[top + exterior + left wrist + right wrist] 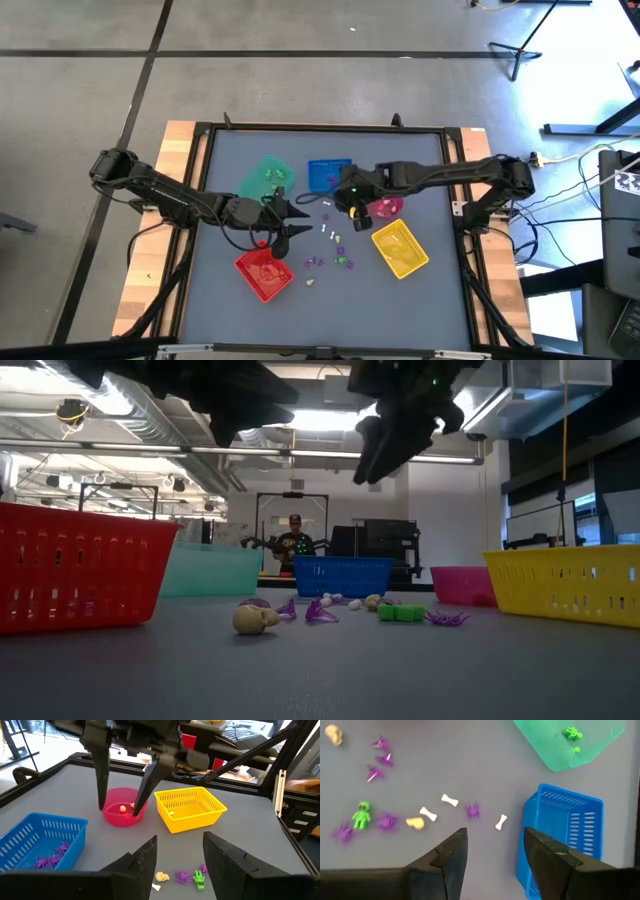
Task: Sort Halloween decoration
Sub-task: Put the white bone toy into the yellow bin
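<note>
The Halloween decoration is a scatter of tiny trinkets [332, 243] lying on the grey table between the trays: white bones [449, 800], purple spiders [472, 811], a green figure [361, 815] and a pale skull [255, 620]. More purple spiders lie in the blue tray [40, 840], and green pieces lie in the green tray [570, 742]. My left gripper [294, 222] hovers open above the table beside the red tray [265, 273]. My right gripper [341, 205] hangs open, slanting down, above the table between the blue tray and the pink bowl [122, 812]. Nothing is between either pair of fingers.
The yellow tray [400, 248] stands at the right, near the pink bowl, which holds small pieces. A raised black frame [200, 170] rims the table. A person [293, 540] stands far behind the table. Bare table lies toward the near edge.
</note>
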